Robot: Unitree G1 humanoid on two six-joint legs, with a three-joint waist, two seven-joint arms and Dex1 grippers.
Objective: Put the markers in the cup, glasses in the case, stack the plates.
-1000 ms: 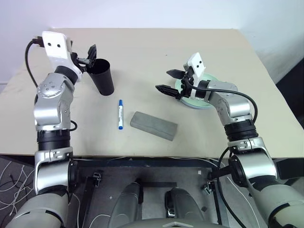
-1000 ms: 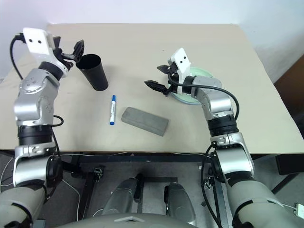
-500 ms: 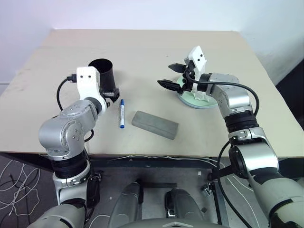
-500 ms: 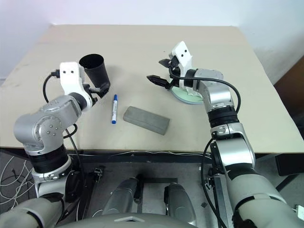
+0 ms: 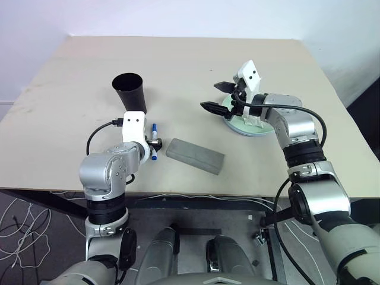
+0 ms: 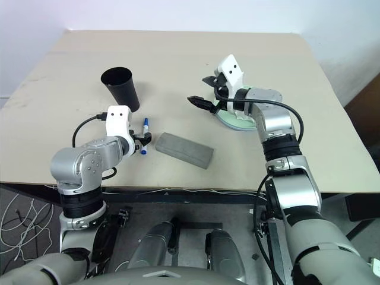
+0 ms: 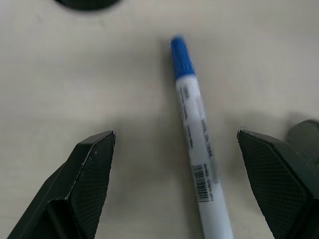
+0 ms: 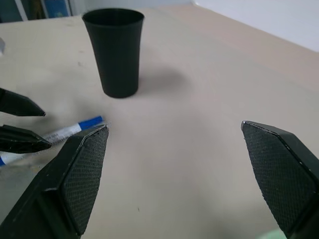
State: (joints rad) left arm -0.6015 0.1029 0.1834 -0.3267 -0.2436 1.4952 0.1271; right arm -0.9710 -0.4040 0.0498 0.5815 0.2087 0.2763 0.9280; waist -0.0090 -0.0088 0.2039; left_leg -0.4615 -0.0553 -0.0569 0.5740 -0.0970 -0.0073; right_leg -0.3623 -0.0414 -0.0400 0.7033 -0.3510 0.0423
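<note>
Near the worktop's [image 5: 196, 59] front edge, we saw the left pincer [image 7: 174, 184] spread astride the blue-capped marker [image 7: 195, 144], the right pincer [image 5: 215, 97] spread too.

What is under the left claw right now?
The blue-capped marker lies on the table between the open left claw's fingers, untouched. Its lower end runs out of the wrist view.

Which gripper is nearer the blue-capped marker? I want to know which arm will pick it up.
Left. The left gripper hangs open right over the marker, one finger on each side. The right gripper is open above the plates, across the case.
</note>
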